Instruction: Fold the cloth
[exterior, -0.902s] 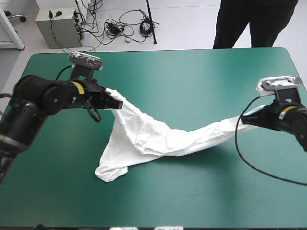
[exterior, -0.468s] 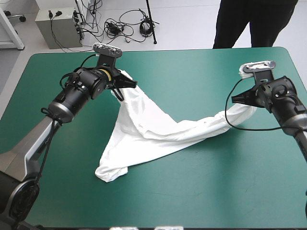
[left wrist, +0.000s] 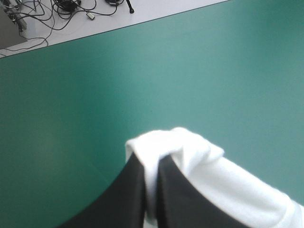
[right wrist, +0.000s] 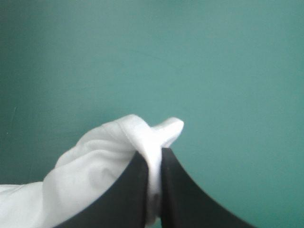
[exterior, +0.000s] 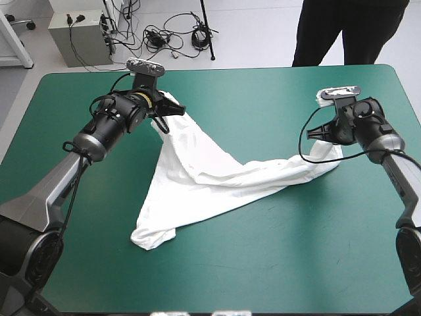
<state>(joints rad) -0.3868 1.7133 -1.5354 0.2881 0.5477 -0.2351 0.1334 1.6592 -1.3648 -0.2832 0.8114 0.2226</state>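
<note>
While the T-shirt (exterior: 204, 178) sags onto the table (exterior: 276, 263), left gripper (left wrist: 151, 159) pinching one end, right gripper (right wrist: 154, 154) pinching the other.

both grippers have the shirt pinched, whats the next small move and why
Probably open the left gripper and right gripper. Each is shut on a bit of the T-shirt, yet it sags bunched between them, its near end crumpled on the teal-green cover; tension should spread it.

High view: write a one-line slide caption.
Left gripper and right gripper each pinch an end of the T-shirt, its middle draped on the teal-green table.
</note>
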